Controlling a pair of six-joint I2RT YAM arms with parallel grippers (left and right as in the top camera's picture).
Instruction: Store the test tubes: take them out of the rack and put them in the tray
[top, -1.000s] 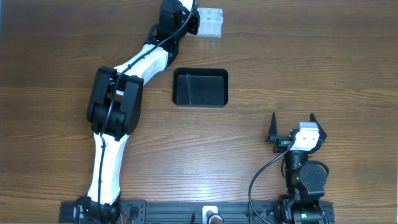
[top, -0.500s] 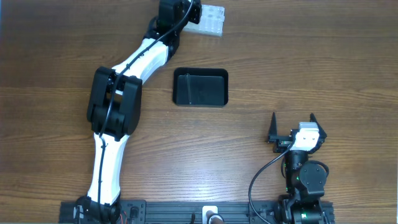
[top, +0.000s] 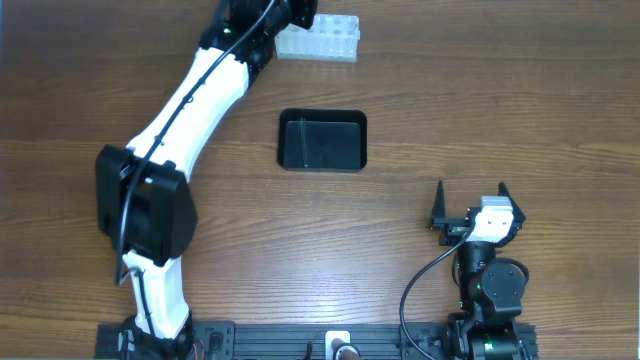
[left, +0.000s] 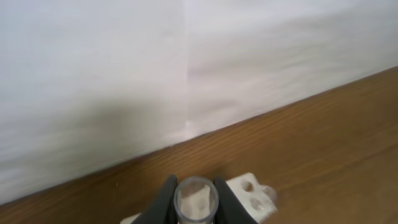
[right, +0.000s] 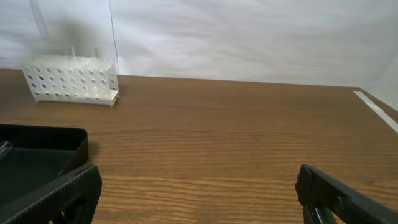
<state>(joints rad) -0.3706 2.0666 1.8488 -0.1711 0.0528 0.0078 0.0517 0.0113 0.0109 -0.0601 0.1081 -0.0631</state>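
The white test tube rack (top: 320, 42) stands at the table's far edge, also seen in the right wrist view (right: 71, 81). My left gripper (top: 290, 12) hangs above the rack's left end. In the left wrist view that gripper (left: 196, 186) is shut on a clear test tube (left: 196, 200), seen from its open mouth, with the rack (left: 249, 194) just below. The black tray (top: 350, 140) lies mid-table with what looks like one clear tube (top: 302, 135) in it. My right gripper (top: 470, 205) rests open near its base, well short of the tray (right: 43, 140).
A white wall runs behind the rack along the table's far edge. Bare wooden tabletop (top: 500, 100) lies between the tray and the right arm, and to the right of the rack.
The left arm has risen and swung left. Its gripper rose from the rack's left part with the tube, so more of the rack shows. The right arm has not moved.
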